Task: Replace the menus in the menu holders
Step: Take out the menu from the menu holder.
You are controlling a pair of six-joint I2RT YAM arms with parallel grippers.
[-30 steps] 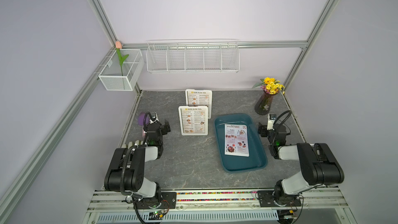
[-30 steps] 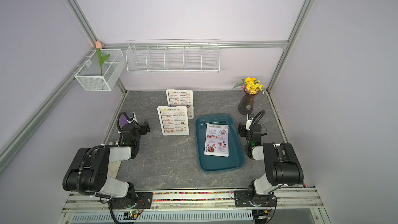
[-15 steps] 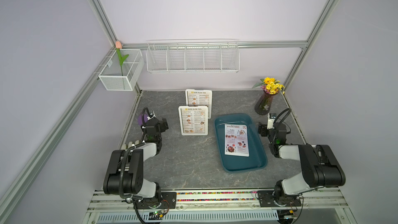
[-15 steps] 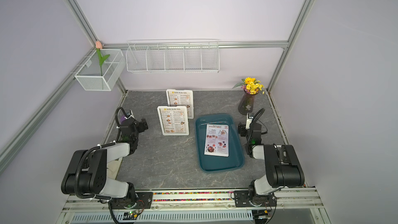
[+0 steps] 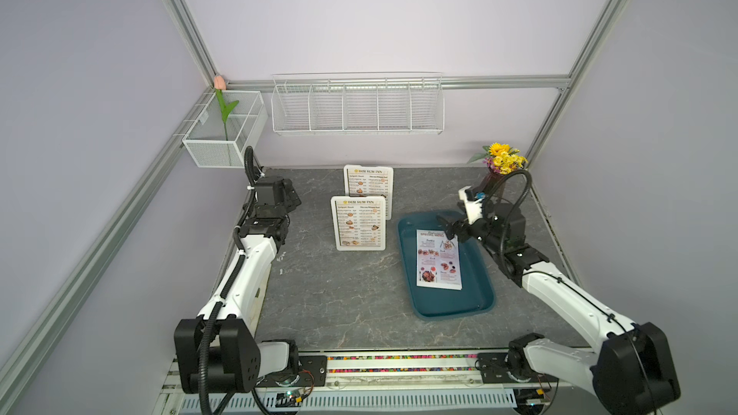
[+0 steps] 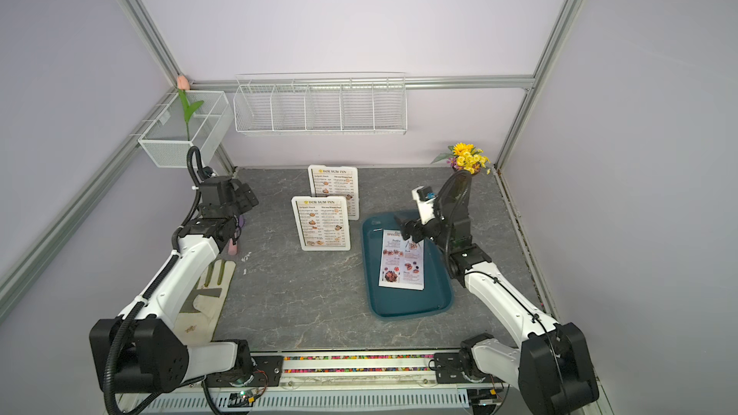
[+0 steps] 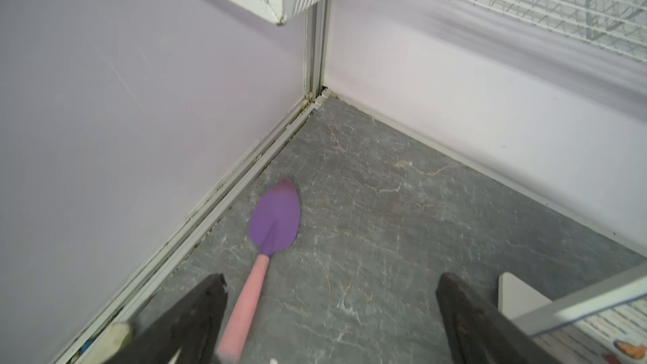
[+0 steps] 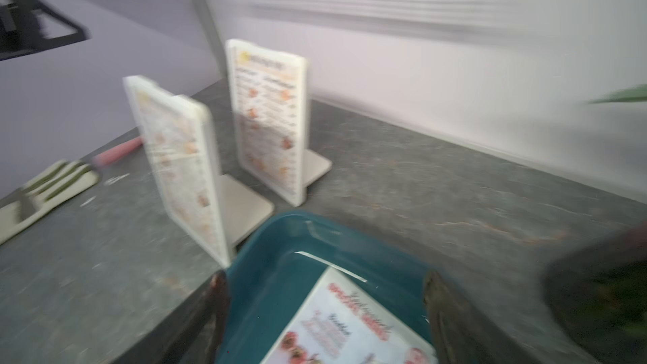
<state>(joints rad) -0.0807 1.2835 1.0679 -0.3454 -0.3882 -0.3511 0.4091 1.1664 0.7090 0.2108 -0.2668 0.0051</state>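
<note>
Two white menu holders stand upright mid-table, the near one [image 5: 358,223] and the far one [image 5: 368,185], each showing a "DIM SUM INN" menu [image 6: 320,225]. A "SPECIAL MENU" sheet [image 5: 438,257] lies flat in the teal tray [image 5: 451,311]. My right gripper [image 5: 449,225] hovers open over the tray's far end, with nothing between its fingers; its wrist view shows the sheet [image 8: 350,323] below and both holders [image 8: 178,162] beyond. My left gripper [image 7: 331,309] is open and empty near the far left corner, left of the holders.
A purple trowel with a pink handle [image 7: 275,220] lies by the left wall under my left gripper. A beige glove lies at front left. A vase of yellow flowers [image 5: 501,161] stands at back right. A wire rack [image 5: 357,105] and a mesh basket [image 5: 225,133] hang on the walls.
Both arms have unfolded and risen. The right gripper has swung left over the tray's far end. The left gripper has lifted and moved toward the back.
</note>
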